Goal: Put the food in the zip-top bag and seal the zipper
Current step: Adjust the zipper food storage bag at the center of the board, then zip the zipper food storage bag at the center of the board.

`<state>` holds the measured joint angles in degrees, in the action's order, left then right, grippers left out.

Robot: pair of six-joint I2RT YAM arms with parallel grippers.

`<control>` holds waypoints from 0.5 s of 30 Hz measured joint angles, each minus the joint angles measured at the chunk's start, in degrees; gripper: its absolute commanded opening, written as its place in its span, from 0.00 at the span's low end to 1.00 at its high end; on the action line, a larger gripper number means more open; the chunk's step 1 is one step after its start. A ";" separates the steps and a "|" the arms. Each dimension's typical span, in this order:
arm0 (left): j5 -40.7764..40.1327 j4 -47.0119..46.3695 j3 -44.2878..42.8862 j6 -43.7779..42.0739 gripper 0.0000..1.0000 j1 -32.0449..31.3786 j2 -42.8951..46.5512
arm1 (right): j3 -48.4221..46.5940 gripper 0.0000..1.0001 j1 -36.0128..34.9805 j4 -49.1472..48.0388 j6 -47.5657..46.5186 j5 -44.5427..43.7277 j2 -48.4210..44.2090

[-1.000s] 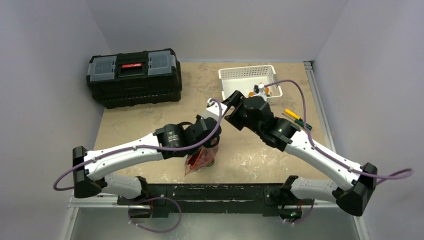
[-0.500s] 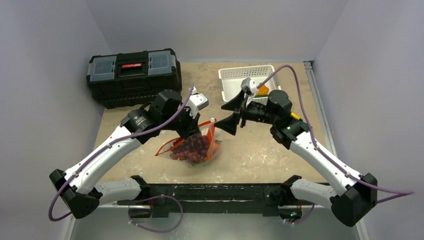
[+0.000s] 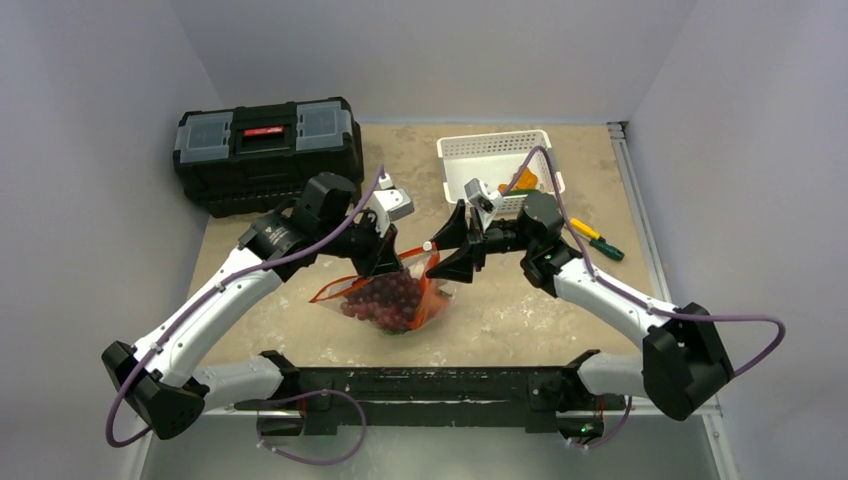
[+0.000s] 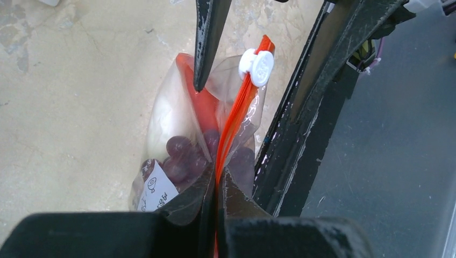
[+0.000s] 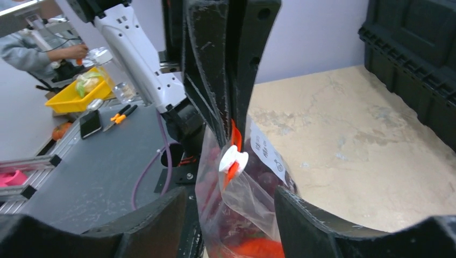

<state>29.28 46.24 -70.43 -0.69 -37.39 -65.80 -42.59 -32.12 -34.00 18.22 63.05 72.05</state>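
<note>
Orange-red zipper (image 4: 236, 115) sits clamped in the left tool (image 4: 216, 215); the right tool (image 5: 228, 196) gapes astride its white slider (image 5: 233, 159); a crooked pull could yank the zip-top bag (image 4: 161, 123) free.

Soft, even light across my worktop (image 3: 510, 315).
Shadows are faint and diffuse; the zip-top bag (image 4: 161, 121) carries a pale sheen, and my left claw (image 4: 218, 185) blurs up close.

a robot lab: two robot arms (image 3: 225, 300) bolted to a worn table (image 3: 520, 310), plain grey walls (image 3: 430, 50), a toolbox (image 3: 268, 155), a person (image 5: 32, 45) nearby.
</note>
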 measured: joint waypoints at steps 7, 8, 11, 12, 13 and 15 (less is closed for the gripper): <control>2.25 -0.98 0.94 1.14 0.00 0.15 0.28 | 0.00 0.36 -0.02 -4.28 2.36 2.47 1.33; 2.25 -1.03 0.94 1.53 0.00 0.15 0.31 | 0.00 0.23 -0.02 -5.60 3.65 2.75 1.64; 2.25 -1.18 0.96 2.60 0.00 0.20 0.35 | 0.57 0.00 0.00 -8.48 6.40 2.93 1.70; 2.25 -1.16 0.96 2.91 0.00 0.20 0.35 | 0.68 0.00 -0.02 -8.57 7.19 2.86 1.64; 2.16 -1.16 0.94 3.21 0.08 0.20 0.35 | 0.68 0.00 -0.02 -8.35 7.56 2.73 1.55; 1.95 -1.16 0.94 4.13 0.26 0.17 0.33 | 0.68 0.00 -0.09 -6.82 7.63 2.47 1.01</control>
<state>31.22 45.08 -69.49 3.44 -37.21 -65.47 -41.91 -32.21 -40.82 25.85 65.52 73.06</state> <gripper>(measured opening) 0.055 0.007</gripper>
